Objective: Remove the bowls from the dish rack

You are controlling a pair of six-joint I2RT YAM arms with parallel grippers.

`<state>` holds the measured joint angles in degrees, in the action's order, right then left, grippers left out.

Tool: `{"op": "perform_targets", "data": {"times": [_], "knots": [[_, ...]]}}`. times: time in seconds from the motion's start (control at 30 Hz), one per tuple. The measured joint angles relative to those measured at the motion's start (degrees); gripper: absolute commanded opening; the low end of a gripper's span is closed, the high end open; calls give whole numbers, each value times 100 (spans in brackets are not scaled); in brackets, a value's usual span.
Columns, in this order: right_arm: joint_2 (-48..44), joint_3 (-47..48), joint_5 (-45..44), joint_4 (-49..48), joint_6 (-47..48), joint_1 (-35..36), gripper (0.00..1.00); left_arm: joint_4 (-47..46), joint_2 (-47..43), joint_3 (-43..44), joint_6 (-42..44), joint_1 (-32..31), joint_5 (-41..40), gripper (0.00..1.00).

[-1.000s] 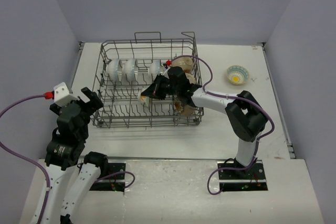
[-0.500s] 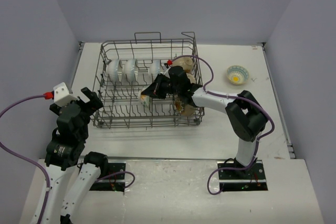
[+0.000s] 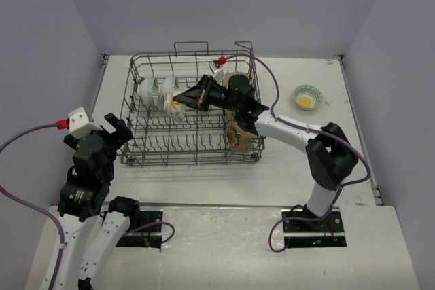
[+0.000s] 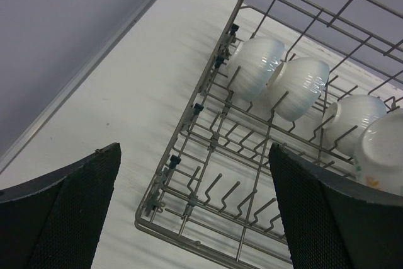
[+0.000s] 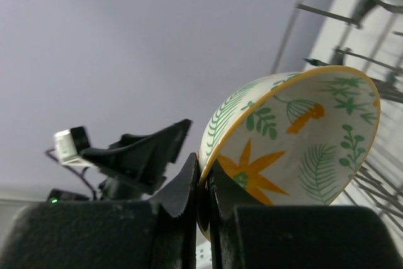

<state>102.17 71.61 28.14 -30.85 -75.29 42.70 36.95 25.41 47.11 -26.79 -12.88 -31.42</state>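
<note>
Floral bowl (image 3: 178, 104) higher, white bowls (image 3: 151, 91) alongside.

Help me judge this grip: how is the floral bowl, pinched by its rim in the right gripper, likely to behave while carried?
The floral bowl looks glazed and rigid, so probably slippery and apt to chip against the dish rack wires. The right gripper pinches only its rim at one spot, so it may pivot under its own weight.
</note>
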Motion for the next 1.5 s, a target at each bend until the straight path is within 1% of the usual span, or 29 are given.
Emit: {"op": "perform_targets", "data": {"times": [0.13, 0.23, 0.33, 0.37, 0.4, 0.47, 0.57, 0.63, 0.73, 0.8, 0.87, 1.07, 1.13, 1.2, 1.5], "knots": [[-223, 125, 151, -284, -61, 0, 0, 0, -7, 0, 0, 0, -4, 100], [-409, 260, 234, -24, 129, -9, 0, 0, -11, 0, 0, 0, -7, 100], [-654, 933, 208, 1318, 955, -57, 0, 0, -17, 0, 0, 0, -9, 100], [-741, 1368, 70, 2100, 1390, -81, 0, 2, -20, 0, 0, 0, -9, 100], [-807, 1814, -177, 2787, 1803, -107, 0, 2, -22, -2, 0, 0, -9, 100], [-1005, 2767, -1025, 4100, 2662, -179, 0, 2, -33, -2, 0, 0, -11, 100], [-1646, 3536, -2496, 5477, 3679, -629, 0, 0, -46, -2, 0, 0, -7, 100], [-2142, 3716, -3392, 6177, 4227, -1360, 0, 0, -46, -2, 2, 0, -4, 100], [-2302, 3821, -4444, 6959, 4795, -2435, 0, 0, -26, -2, 2, 0, 9, 100], [-1998, 3930, -4854, 7331, 5082, -2830, 0, 0, 2, -2, 2, 0, 24, 100], [-1445, 4004, -5003, 7569, 5353, -3056, 0, -2, 35, -2, 2, 0, 46, 100], [1060, 4120, -5088, 7976, 5967, -3436, 0, -2, 44, -11, 2, -39, 79, 100], [1613, 4116, -5066, 8174, 6076, -3517, 0, -2, 48, -11, 2, -52, 81, 100], [1827, 4019, -5045, 8249, 6151, -3574, 0, -2, 48, -11, 2, -76, 81, 100], [1755, 3818, -5014, 8133, 6387, -3661, 0, 0, 61, -11, 2, -179, 79, 100]]}}
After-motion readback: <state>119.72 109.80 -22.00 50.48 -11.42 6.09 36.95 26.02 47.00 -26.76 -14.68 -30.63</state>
